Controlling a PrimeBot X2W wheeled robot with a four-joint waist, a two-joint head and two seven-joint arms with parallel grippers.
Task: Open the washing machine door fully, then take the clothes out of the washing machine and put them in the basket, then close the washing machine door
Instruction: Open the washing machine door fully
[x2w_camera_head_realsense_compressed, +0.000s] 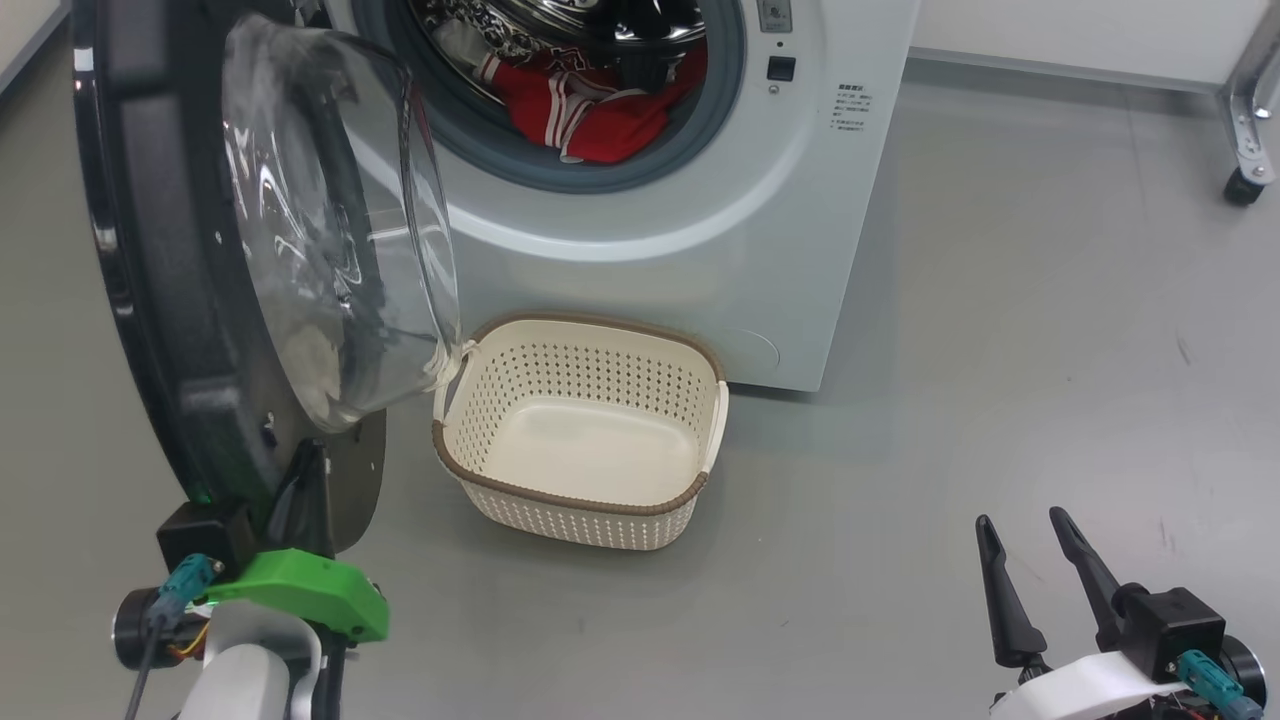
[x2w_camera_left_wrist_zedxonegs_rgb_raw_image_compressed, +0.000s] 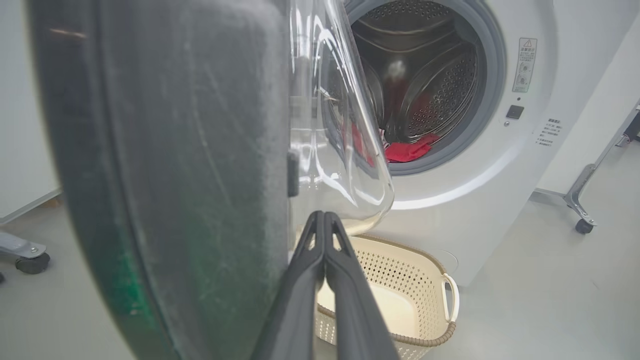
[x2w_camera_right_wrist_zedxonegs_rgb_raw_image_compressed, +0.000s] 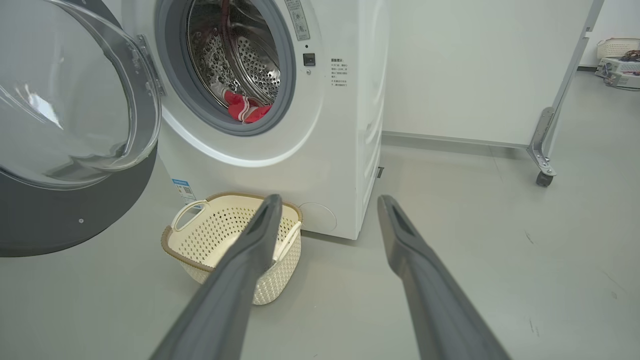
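Door (x2w_camera_head_realsense_compressed: 150, 300) stands swung out left of the washer (x2w_camera_head_realsense_compressed: 700, 250), with its glass bulge near the basket's (x2w_camera_head_realsense_compressed: 575, 498) left handle. Left gripper (x2w_camera_left_wrist_zedxonegs_rgb_raw_image_compressed: 324, 215) is pinched closed on nothing, its tips just beside the door's inner face. Right gripper (x2w_camera_head_realsense_compressed: 1022, 520) hovers spread wide and empty over bare floor (x2w_camera_head_realsense_compressed: 1000, 350), well right of the basket. Clothes (x2w_camera_head_realsense_compressed: 590, 110) lie in the drum (x2w_camera_right_wrist_zedxonegs_rgb_raw_image_compressed: 250, 65).

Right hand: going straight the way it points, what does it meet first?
Likely the washing machine's white front, right of the drum opening; only bare floor lies between, though depth is unclear.
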